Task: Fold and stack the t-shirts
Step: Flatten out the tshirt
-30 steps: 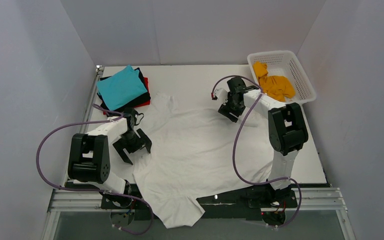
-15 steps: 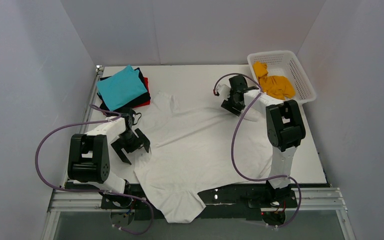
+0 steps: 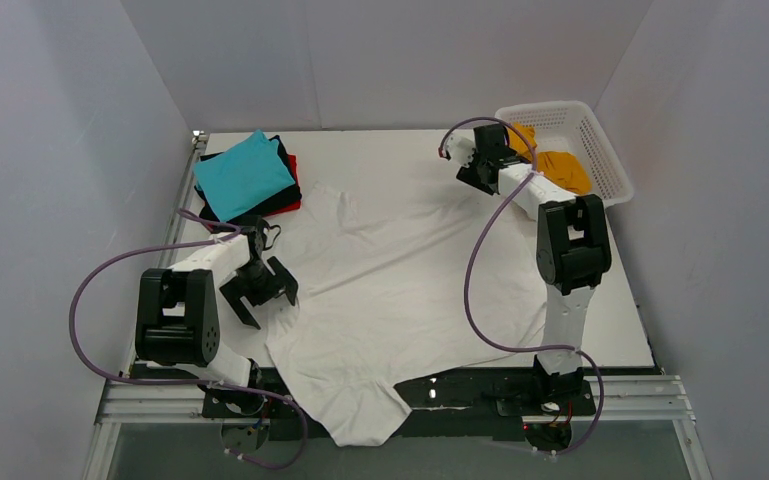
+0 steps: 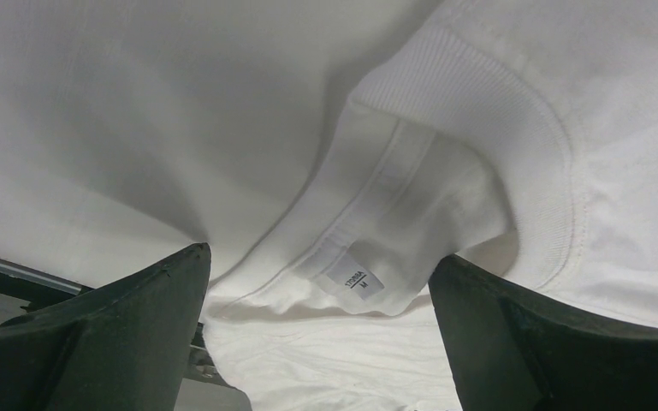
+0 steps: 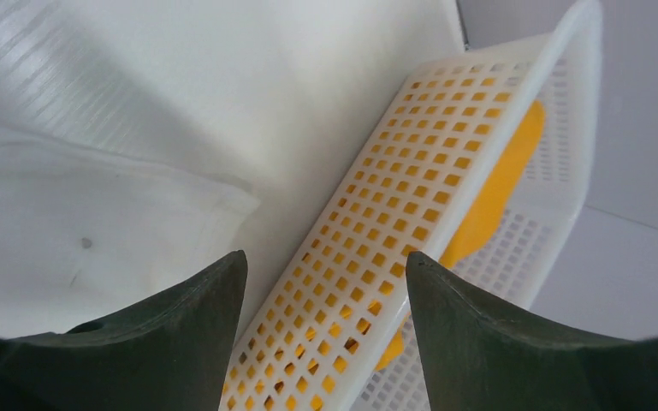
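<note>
Jaws spread wide on both my left gripper (image 4: 318, 257) and right gripper (image 5: 325, 257), holding nothing. Below my left jaws lies the white t-shirt (image 3: 400, 290), limp and light; I'd pinch its ribbed collar (image 4: 479, 111). Between my right jaws shows the lattice basket (image 5: 411, 171).

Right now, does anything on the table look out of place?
Yes: the white t-shirt lies skewed and wrinkled, and one end droops over the near edge of the table.

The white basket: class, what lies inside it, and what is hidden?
A crumpled orange t-shirt lies inside the basket. Anything beneath the shirt is covered, so cannot be seen.
</note>
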{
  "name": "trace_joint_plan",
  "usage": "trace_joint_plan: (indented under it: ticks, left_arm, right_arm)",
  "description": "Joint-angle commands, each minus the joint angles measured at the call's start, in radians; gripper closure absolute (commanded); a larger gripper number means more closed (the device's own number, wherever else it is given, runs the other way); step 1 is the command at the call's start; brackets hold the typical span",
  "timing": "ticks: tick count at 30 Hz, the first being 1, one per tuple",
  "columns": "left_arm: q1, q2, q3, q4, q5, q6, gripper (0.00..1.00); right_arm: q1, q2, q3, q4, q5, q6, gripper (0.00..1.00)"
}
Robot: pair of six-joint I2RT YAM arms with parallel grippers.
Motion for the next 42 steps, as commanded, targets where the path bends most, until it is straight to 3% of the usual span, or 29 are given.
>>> trace_joint_plan:
  ticks: [1,6,10,14,20,27,34,42]
  left_arm:
    - [0.016,-0.007,-0.015,-0.146,-0.132,0.014,0.02]
    - [0.017,-0.085,0.003,-0.141,-0.056,0.011,0.02]
    - [0.011,-0.212,0.026,-0.155,-0.004,-0.002,0.02]
    - [-0.001,-0.324,0.076,-0.167,0.042,-0.014,0.02]
    - [-0.034,-0.238,0.165,-0.135,0.177,-0.026,0.02]
    - [-0.141,0.021,0.281,-0.083,0.191,-0.011,0.02]
    - [-0.152,0.265,0.381,-0.054,0.218,-0.025,0.02]
    - [-0.158,0.535,0.616,-0.087,0.239,-0.023,0.02]
  right_arm:
    - [0.005,0.007,0.092,0.047,-0.01,-0.027,0.24]
    - [0.045,-0.098,0.045,-0.032,-0.08,0.095,0.25]
    - [0.088,-0.248,-0.002,-0.129,-0.145,0.451,0.27]
    - [0.106,-0.404,-0.122,-0.2,-0.316,0.825,0.27]
    - [0.119,-0.606,-0.452,-0.061,-0.465,1.18,0.25]
    - [0.117,-0.55,-0.546,-0.028,-0.447,1.285,0.25]
    - [0.082,-0.37,-0.501,-0.049,-0.41,1.347,0.25]
    - [0.022,-0.275,-0.476,-0.052,-0.386,1.365,0.26]
